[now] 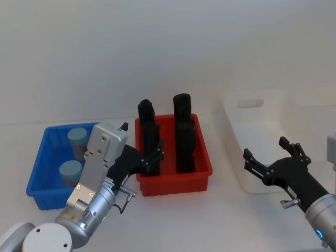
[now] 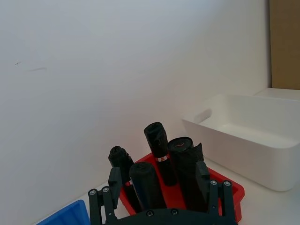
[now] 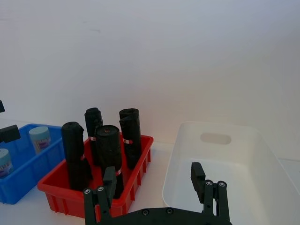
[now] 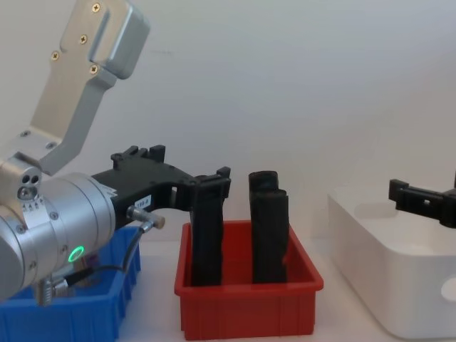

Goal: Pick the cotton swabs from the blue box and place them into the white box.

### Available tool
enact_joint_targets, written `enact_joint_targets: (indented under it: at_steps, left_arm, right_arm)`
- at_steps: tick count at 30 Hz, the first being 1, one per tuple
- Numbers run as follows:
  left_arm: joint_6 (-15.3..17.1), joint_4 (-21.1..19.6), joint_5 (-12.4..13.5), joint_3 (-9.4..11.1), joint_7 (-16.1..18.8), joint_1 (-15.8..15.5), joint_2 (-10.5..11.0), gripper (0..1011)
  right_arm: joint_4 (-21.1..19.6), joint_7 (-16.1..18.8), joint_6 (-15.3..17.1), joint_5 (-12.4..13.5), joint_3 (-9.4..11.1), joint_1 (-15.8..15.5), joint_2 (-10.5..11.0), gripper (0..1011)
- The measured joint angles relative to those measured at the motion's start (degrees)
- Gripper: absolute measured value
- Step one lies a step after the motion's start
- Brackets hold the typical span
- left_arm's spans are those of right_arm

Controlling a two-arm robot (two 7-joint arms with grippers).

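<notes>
Two cotton swab jars with pale blue lids stand in the blue box (image 1: 44, 157) at the left, one (image 1: 77, 138) toward the back, the other (image 1: 69, 171) nearer me. They also show as the far jar (image 3: 40, 138) and near jar (image 3: 3, 162) in the right wrist view. My left gripper (image 1: 154, 157) is open and hovers at the front left of the red bin, right of the blue box. The white box (image 1: 237, 127) lies at the right with nothing in it. My right gripper (image 1: 265, 148) is open over its near left wall.
A red bin (image 1: 202, 157) stands between the two boxes and holds several tall black rolls (image 1: 183, 131). These reach well above its rim, and the left fingers (image 2: 115, 183) are close to them. A white wall backs the table.
</notes>
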Motion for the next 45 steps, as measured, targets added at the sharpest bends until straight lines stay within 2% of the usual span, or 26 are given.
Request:
enact_joint_targets:
  at_steps: [45]
  left_arm:
    - [0.0,0.0,0.0,-0.1,0.0,0.0,0.0,1004]
  right_arm:
    - [0.0,0.0,0.0,0.0,0.0,0.0,0.0,1002]
